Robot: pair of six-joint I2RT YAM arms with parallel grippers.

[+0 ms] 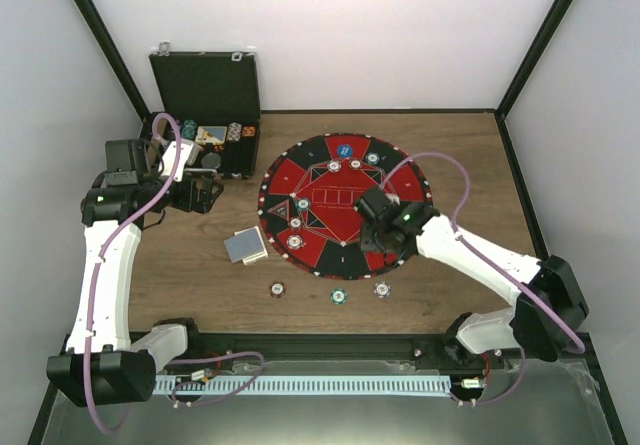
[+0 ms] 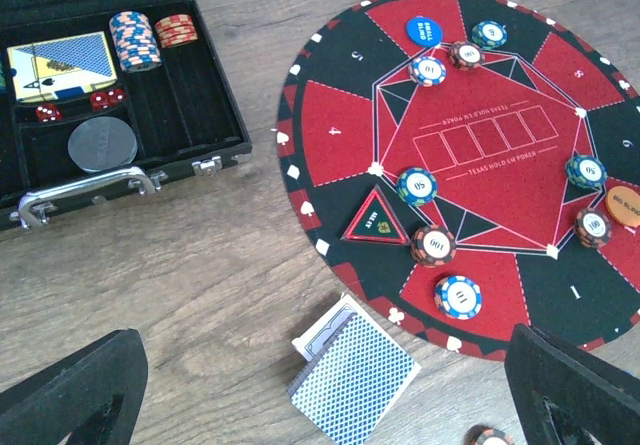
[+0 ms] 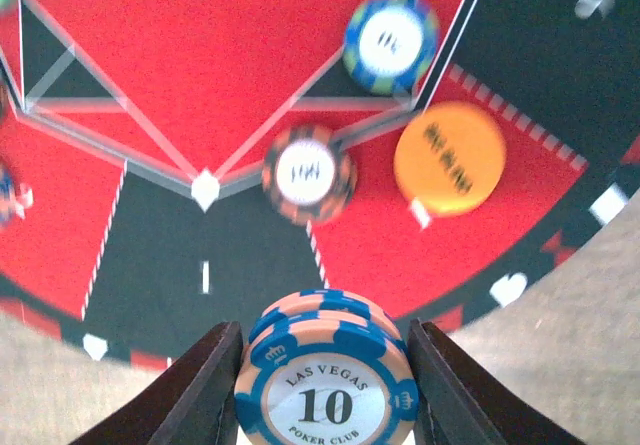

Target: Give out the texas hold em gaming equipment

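Wood table [image 1: 470, 165] w/ round red-black mat [image 1: 325, 197] mid and an open black case [image 1: 205, 90] far left. R claw [image 3: 322, 340] is clenched on a blue-peach "10" chip stack [image 3: 325, 400] over the mat's near-right edge, prob. lifted off it. L claw [image 2: 325, 365] is spread wide, holding nothing, near the case. Deck [image 2: 352, 377] lies on the table just left of the mat. Blue disc [image 2: 424, 31] sits at the mat's far side, orange disc [image 3: 449, 158] by its right rim. Single chips [image 2: 417, 185] dot the mat, w/ 3 more on the table near it.

Cropped and blurred
The blue-edged chip stack [image 3: 325, 385] runs off the right wrist view's bottom edge; the orange-striped chip [image 3: 308, 173] beyond it is blurred.
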